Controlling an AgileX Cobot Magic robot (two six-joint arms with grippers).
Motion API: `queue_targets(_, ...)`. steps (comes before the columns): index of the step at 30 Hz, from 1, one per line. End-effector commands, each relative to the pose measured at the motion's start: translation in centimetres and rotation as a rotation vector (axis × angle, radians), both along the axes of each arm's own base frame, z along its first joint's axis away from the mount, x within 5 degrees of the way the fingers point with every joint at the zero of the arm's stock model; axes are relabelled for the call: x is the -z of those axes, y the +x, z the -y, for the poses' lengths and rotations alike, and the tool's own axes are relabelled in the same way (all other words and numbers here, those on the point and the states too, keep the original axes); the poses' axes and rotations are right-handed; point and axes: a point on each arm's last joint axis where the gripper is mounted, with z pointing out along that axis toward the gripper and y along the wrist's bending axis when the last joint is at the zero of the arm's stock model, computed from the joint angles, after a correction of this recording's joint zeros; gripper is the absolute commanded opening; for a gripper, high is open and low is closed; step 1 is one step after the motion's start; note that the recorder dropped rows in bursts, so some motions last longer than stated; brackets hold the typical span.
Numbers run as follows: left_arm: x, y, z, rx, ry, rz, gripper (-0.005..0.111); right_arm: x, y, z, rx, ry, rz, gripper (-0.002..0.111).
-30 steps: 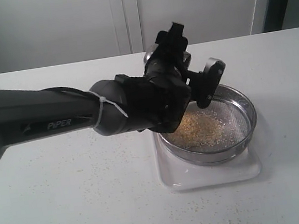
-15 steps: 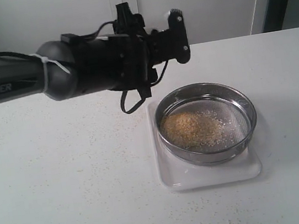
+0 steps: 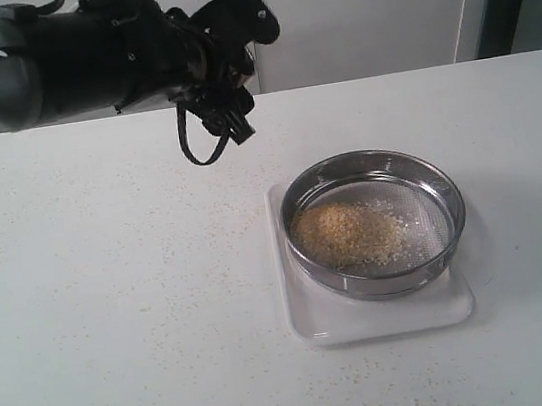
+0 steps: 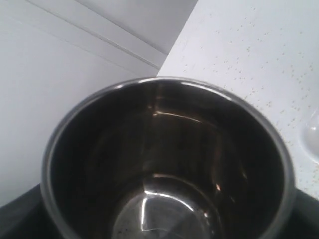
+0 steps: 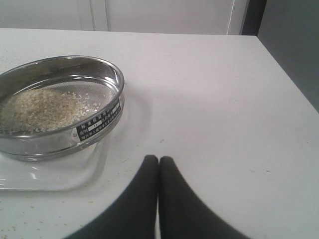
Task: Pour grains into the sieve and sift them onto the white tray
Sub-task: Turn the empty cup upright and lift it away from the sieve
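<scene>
The right claw is being held pressed together, empty, low over the white desk. Just beyond, the flat white rectangular tray is being covered by the wide round steel mesh sieve, golden and pale grains heaped inside. Farthest back, a small steel cup is being pinched by the left claw. If shaken hard, grains could be flung past the tray's low rim.

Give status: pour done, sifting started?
Pour looks done: small rounded steel cup looks empty, golden-and-pale grains sit heaped in the wide round steel sieve on the flat white tray. In hand: only the cup. Sifting left: right gripper shut, apart from sieve.
</scene>
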Motion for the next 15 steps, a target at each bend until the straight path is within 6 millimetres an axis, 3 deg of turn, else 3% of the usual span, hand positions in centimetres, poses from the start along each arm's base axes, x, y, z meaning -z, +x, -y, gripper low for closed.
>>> queue_targets(1, -0.9, 0.5, -1.2, -0.034, -0.138, -0.041, 0.000, 0.0, 0.0, 0.0, 0.002, -0.001, 0.013, 0.000)
queue_targets(6, -0.3, 1.5, -2.6, -0.079, -0.221, -0.092, 0.000, 0.0, 0.0, 0.0, 0.002, -0.001, 0.013, 0.000)
queue_targets(15, 3.0, 2.8, -6.1, -0.155, -0.297, -0.178, 0.000, 0.0, 0.0, 0.0, 0.002, -0.001, 0.013, 0.000)
